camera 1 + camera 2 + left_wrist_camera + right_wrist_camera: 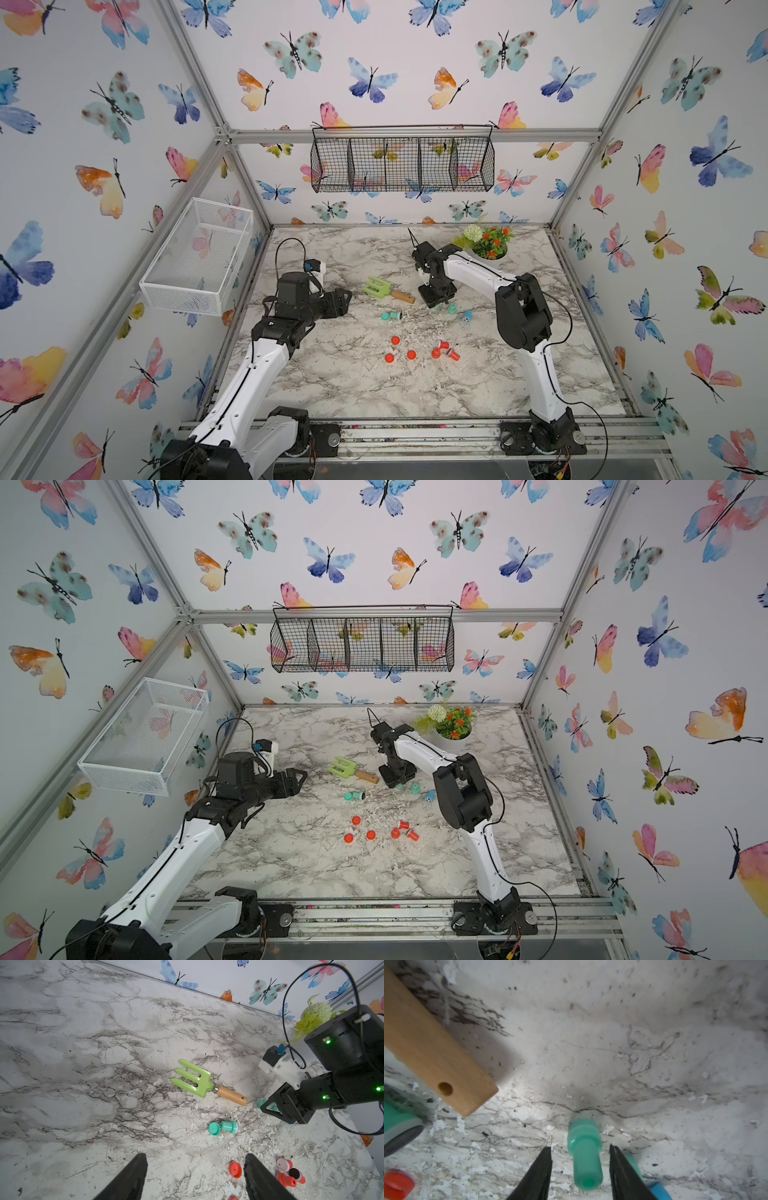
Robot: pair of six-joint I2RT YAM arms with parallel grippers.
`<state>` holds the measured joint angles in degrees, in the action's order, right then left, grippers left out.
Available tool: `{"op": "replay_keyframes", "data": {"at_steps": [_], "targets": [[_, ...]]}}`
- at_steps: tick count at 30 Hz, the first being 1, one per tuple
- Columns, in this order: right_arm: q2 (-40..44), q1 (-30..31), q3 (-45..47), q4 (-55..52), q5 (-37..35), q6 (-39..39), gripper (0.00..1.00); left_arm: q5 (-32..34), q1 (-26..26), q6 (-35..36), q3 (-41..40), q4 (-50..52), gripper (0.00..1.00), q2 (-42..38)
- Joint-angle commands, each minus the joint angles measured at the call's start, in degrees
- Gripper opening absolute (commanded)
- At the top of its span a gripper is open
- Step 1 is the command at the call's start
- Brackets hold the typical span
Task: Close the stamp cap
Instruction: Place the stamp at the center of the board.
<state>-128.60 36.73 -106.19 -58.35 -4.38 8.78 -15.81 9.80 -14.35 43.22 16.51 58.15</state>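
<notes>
Jaws of our right gripper (580, 1147) stand spread around the teal stamp (584, 1157) beside the garden fork (436, 1059). Our left gripper (195, 1154) gapes empty.

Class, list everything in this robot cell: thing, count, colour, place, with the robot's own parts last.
Table: one, grey-white marble, under everything.
Garden fork: one, green with wooden handle, mid-table.
Teal stamps: three; one lying by the fork, one inside the right pincer, one beside that.
Teal cap: one, beside the lying stamp.
Blue stamp: one, beside the rightmost teal stamp.
Red stamp pieces: six, clustered nearer the front.
Flower pot: one, white, far right.
Black basket: one, wire, back wall.
White basket: one, wire, left wall.
Left pincer: open, empty.
Right pincer: open, around a teal stamp.
</notes>
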Motion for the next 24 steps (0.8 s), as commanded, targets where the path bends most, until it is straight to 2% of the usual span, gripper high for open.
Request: {"op": "replay_keyframes", "data": {"at_steps": [1, 6, 13, 24], "targets": [[0.23, -0.17, -2.44, -2.09, 0.67, 0.14, 0.54, -0.36, -0.31, 0.55, 0.72, -0.7, 0.76, -0.67], [2.12, -0.08, -4.97, -2.01, 1.17, 0.02, 0.58, -0.36, -0.31, 0.55, 0.72, -0.71, 0.76, -0.67], [4.09, 2.14, -8.1, -0.13, 3.33, -1.23, 0.57, -0.32, -0.31, 0.55, 0.72, -0.71, 0.76, -0.59], [-2.53, 9.46, -13.33, 1.51, 10.83, -6.45, 0.51, -0.19, -0.31, 0.55, 0.72, -0.73, 0.76, -0.52]]}}
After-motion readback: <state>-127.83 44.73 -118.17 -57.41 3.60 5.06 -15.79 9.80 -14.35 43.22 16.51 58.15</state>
